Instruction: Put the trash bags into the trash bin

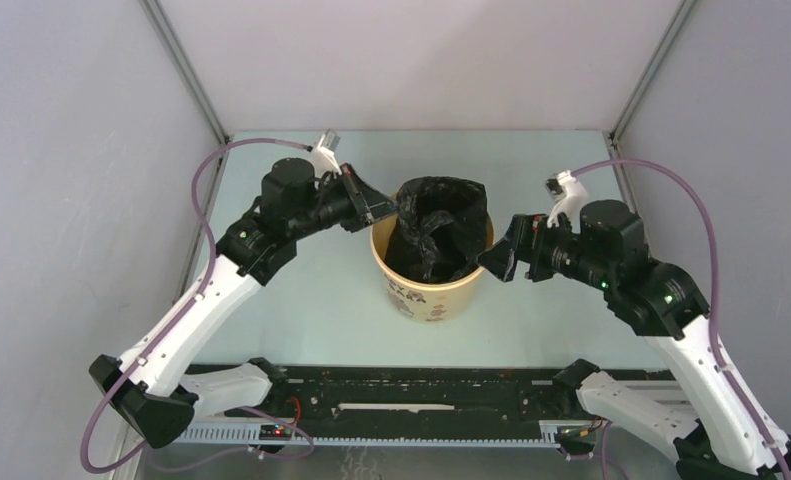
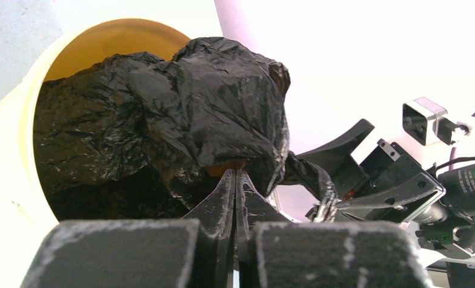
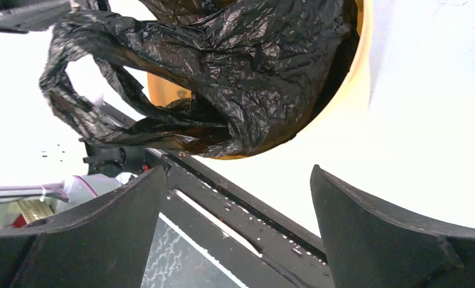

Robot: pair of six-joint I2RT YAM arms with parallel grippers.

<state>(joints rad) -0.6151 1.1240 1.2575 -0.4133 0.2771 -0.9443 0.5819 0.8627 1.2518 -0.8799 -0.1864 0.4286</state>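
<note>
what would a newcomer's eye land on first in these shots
The crinkled black trash bag comes first, stuffed in the pale yellow trash bin at the middle of the table, with part draped over the rim and a loop handle hanging loose. Flanking it, the left end effector is shut with its tips at the bag by the rim. The right end effector stands wide open and empty beside the bin.

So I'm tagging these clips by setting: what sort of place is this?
Most likely a robot lab test cell: plain white panel walls on a metal frame box in a tabletop, two robot arms are bolted at its near edge, and a yellow trash bin holds a black trash bag.
</note>
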